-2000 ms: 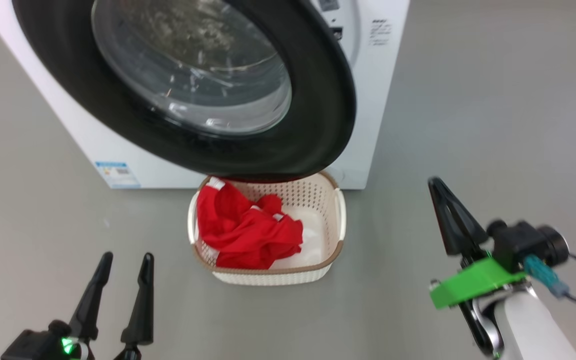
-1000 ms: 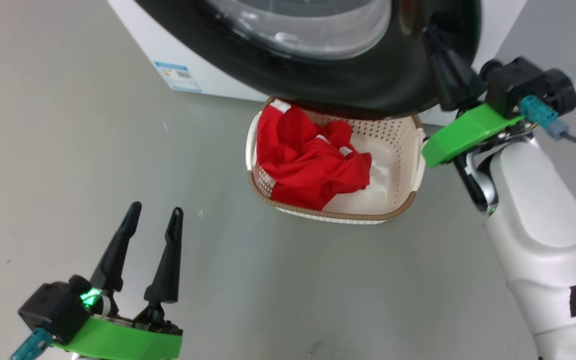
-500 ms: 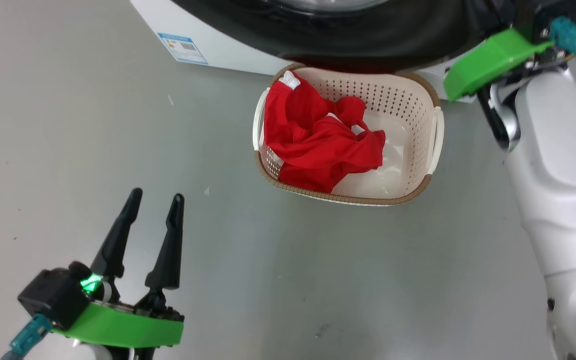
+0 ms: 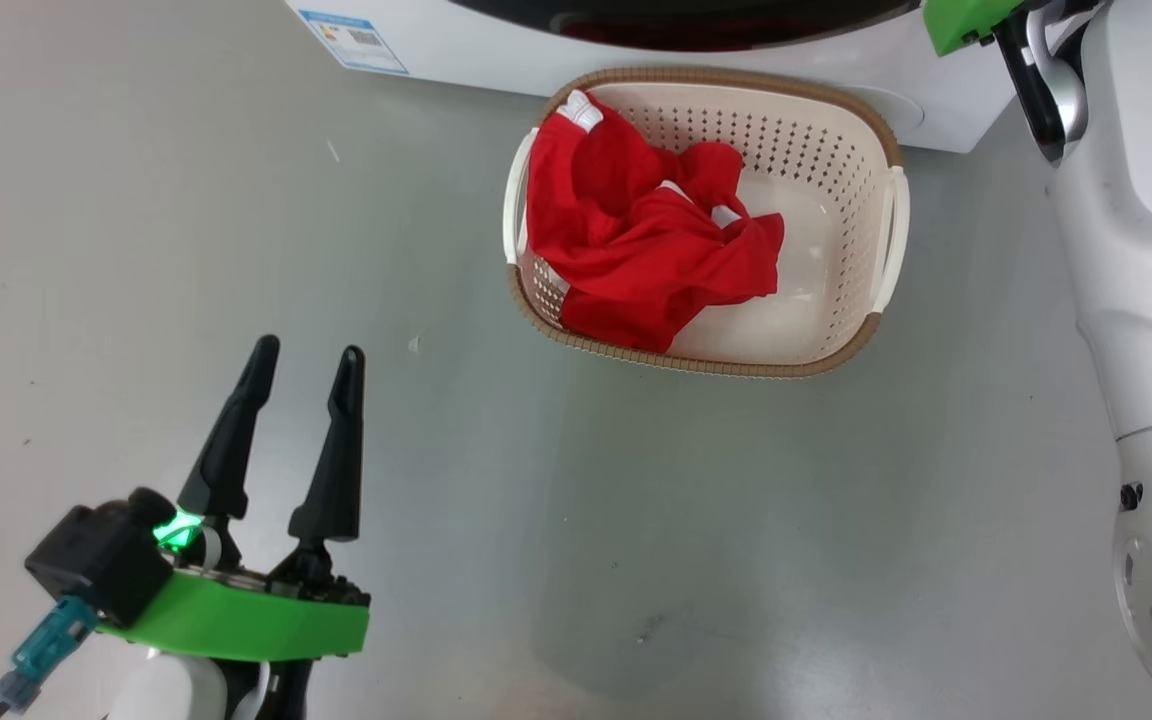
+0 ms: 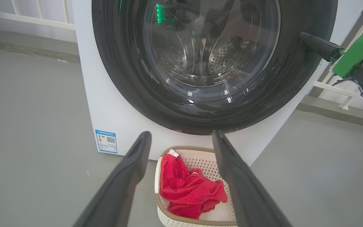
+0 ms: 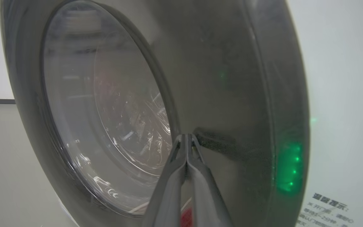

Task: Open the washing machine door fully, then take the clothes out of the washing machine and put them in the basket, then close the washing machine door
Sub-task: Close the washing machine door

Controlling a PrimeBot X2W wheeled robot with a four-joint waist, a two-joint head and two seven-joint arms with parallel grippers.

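The cream basket (image 4: pixel 884 150) stands on the grey floor in front of the white washing machine (image 4: pixel 766 50), and the red clothes (image 4: pixel 636 240) lie heaped in its left half. The round black washing machine door (image 5: pixel 131 78) sits close against the machine's front. My right gripper (image 6: pixel 186 136) is shut with nothing in it, its tip pressed on the door's black rim; the left wrist view shows the right gripper (image 5: pixel 303 34) at the rim's right side. Low and left of the basket, my left gripper (image 4: pixel 307 350) hangs open and empty over the floor.
My white right forearm (image 4: pixel 1136 220) rises just right of the basket. A blue label (image 5: pixel 106 141) marks the machine's lower left corner. A white railing (image 5: pixel 27 19) runs behind the machine. Open grey floor (image 4: pixel 636 520) lies in front of the basket.
The door has swung from over the basket toward the machine, with my shut right gripper moving with its rim. The head camera has tilted down. My left gripper stays open.
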